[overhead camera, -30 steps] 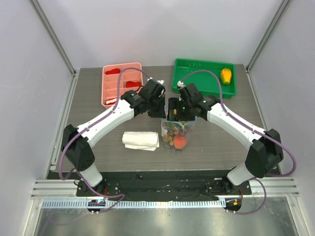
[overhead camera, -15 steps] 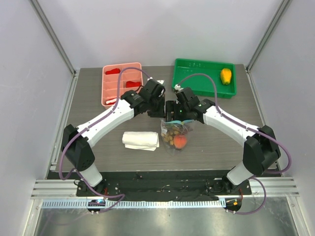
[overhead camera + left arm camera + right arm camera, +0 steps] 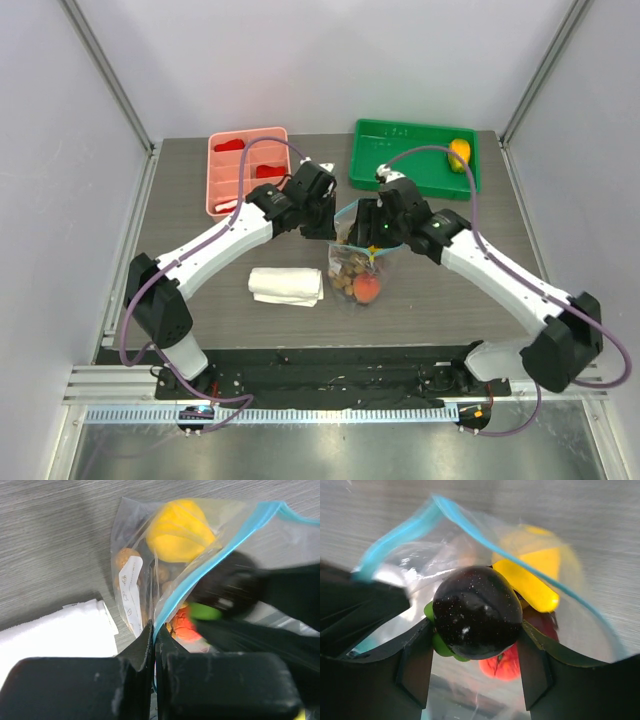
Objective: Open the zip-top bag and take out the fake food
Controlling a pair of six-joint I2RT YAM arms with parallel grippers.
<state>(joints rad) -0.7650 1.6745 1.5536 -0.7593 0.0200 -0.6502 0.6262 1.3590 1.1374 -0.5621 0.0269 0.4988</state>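
Note:
The clear zip-top bag (image 3: pixel 360 268) lies mid-table with its blue zip rim (image 3: pixel 200 565) pulled open. My left gripper (image 3: pixel 322 226) is shut on that rim's left side (image 3: pixel 154 630). My right gripper (image 3: pixel 373 232) is shut on a dark purple fruit with a green bit (image 3: pixel 475 612) and holds it at the bag's mouth. That fruit shows blurred in the left wrist view (image 3: pixel 227 592). Inside the bag are a yellow piece (image 3: pixel 527 582), a red-orange piece (image 3: pixel 366 289) and brown nut-like balls (image 3: pixel 345 272).
A folded white cloth (image 3: pixel 286 285) lies left of the bag. A pink tray (image 3: pixel 215 190) with flat red pieces stands at the back left. A green tray (image 3: pixel 415 182) at the back right holds a yellow-orange fruit (image 3: pixel 459 154).
My right arm has swung outward, and its gripper has shifted slightly right and up at the bag's mouth with the purple fruit. The blue rim now arcs open. My left gripper has held still.

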